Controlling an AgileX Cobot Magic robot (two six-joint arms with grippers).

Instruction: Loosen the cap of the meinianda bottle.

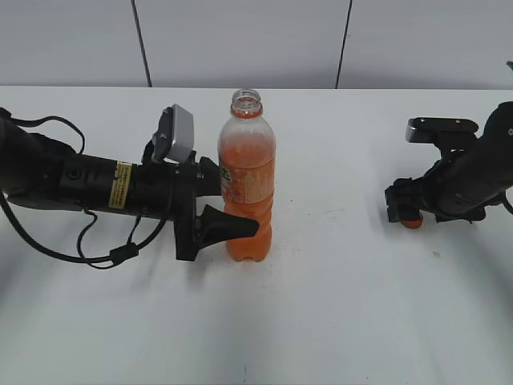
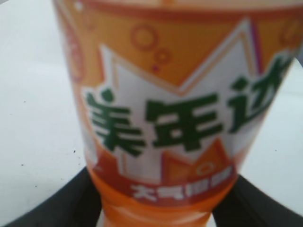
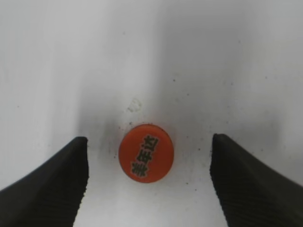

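Note:
The meinianda bottle (image 1: 248,180) stands upright at the table's middle with its neck open and no cap on it. My left gripper (image 1: 232,216) is open around its lower body; in the left wrist view the label (image 2: 180,109) fills the frame between both black fingers. The orange cap (image 3: 146,152) lies flat on the table, top side up, between the fingers of my right gripper (image 3: 149,177), which is open and not touching it. In the exterior view the cap (image 1: 412,220) shows under my right gripper (image 1: 409,210) at the right.
The white table (image 1: 321,321) carries only the bottle, the cap and both arms. A grey panelled wall (image 1: 240,40) runs behind it. The left arm's cable (image 1: 88,257) loops on the table at the left.

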